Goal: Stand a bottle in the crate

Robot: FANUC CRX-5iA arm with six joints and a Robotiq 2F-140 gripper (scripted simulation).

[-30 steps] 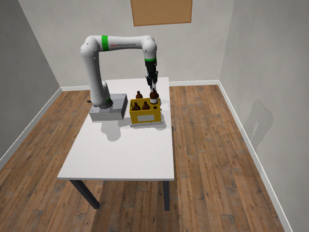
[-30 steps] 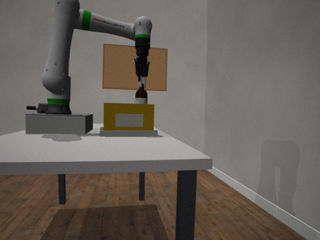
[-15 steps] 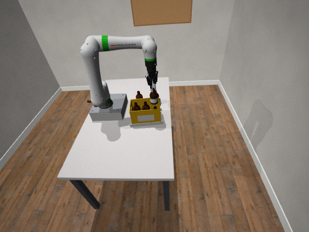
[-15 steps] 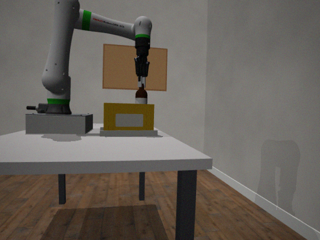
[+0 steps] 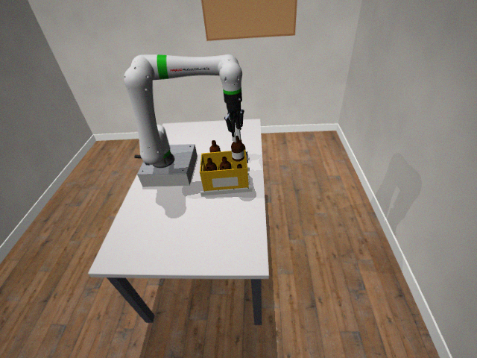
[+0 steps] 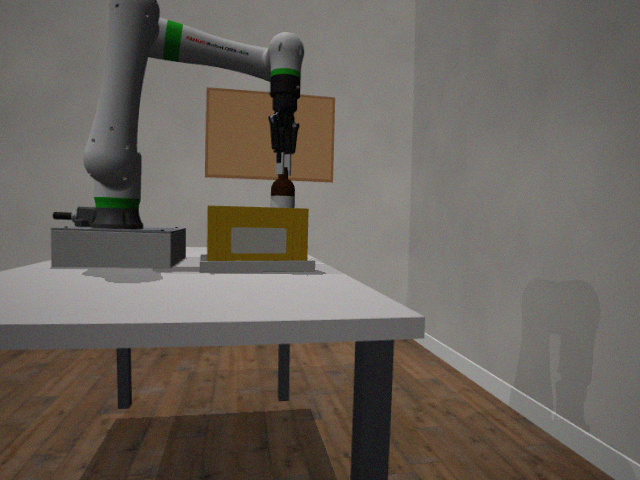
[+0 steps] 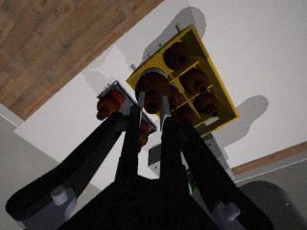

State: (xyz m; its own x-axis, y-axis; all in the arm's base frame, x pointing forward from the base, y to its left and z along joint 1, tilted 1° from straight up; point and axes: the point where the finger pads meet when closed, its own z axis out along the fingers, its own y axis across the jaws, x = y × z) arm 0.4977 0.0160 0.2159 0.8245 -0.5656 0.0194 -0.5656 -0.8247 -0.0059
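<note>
My gripper points straight down and is shut on the neck of a brown bottle with a white label. The bottle hangs upright over the back right corner of the yellow crate, and its base is about level with the rim. Several brown bottles stand in other cells. Two other bottles stand behind the crate on the grey tray, which the crate mostly hides in the top and exterior views.
The crate rests on a flat grey slab on the white table. My arm's grey base block stands just left of the crate. The table's right edge is close to the crate.
</note>
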